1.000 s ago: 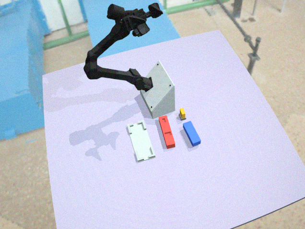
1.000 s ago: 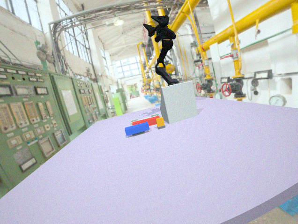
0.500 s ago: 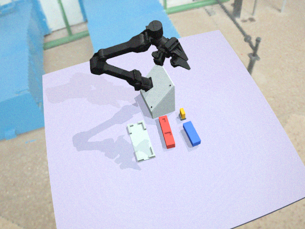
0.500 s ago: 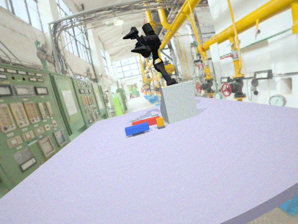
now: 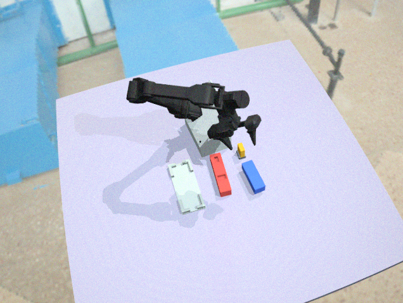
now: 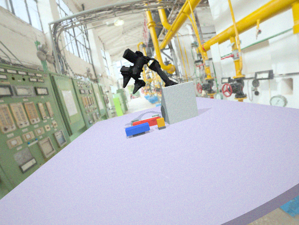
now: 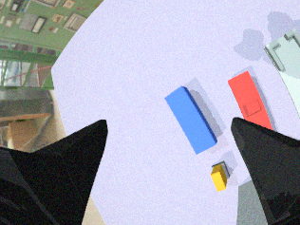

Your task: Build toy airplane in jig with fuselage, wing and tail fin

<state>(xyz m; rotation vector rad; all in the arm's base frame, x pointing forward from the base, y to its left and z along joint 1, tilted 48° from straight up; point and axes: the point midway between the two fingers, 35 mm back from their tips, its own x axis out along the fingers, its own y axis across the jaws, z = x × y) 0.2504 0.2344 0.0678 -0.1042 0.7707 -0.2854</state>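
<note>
The gripper (image 5: 243,147) (image 6: 128,90) (image 7: 172,124) is spread wide, pinching nothing; the red fuselage (image 5: 220,174) (image 6: 146,121) (image 7: 250,100) lies beside the pale cradle (image 5: 186,184) (image 7: 290,61); the blue wing (image 5: 253,177) (image 6: 137,129) (image 7: 191,120) lies on the cradle's far side from nothing but the fuselage between.The gripper (image 5: 243,147) (image 6: 128,90) (image 7: 172,124) is spread wide, pinching nothing; beside the red fuselage (image 5: 220,174) (image 6: 146,121) (image 7: 250,100) lie the pale cradle (image 5: 186,184) (image 7: 290,61), blue wing (image 5: 253,177) (image 6: 137,129) (image 7: 191,120) and yellow tail fin (image 5: 241,149) (image 6: 160,123) (image 7: 218,178), all apart.
</note>
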